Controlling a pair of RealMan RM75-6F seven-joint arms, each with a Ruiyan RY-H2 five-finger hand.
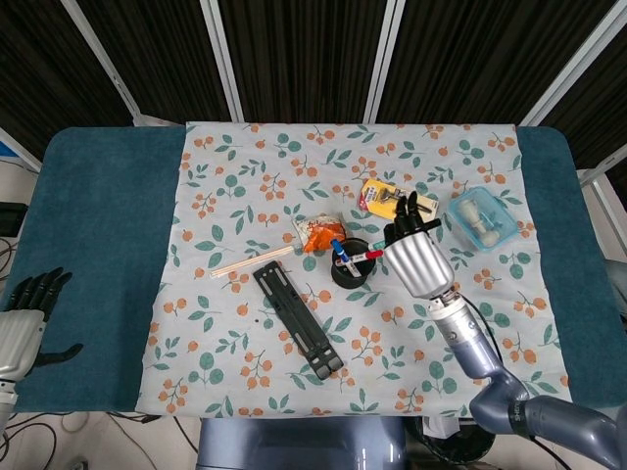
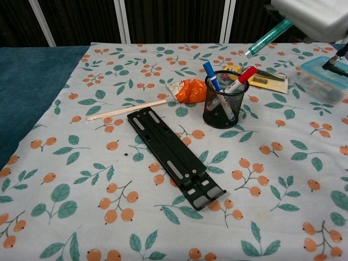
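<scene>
On the bench (image 1: 93, 211), a pen cup (image 2: 224, 99) is standing right of the folded stand (image 2: 174, 156); a snack packet (image 2: 190, 90) is lying behind-left, a lidded box (image 2: 326, 76) far right, chopsticks (image 2: 126, 110) left.

Chest view: the right hand (image 2: 315, 16) is cut off by the top edge, hiding its grip on the green pen (image 2: 267, 37). Head view: the left hand (image 1: 22, 323) is cropped at the left edge; the card package (image 1: 377, 195) is partly covered.

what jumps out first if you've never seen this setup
The silver right hand raised above the leaf-and-berry tablecloth, holding a teal marker tilted down toward the black mesh pen cup. Next, the long black folding stand lying diagonally mid-cloth, beside a thin wooden stick.
</scene>
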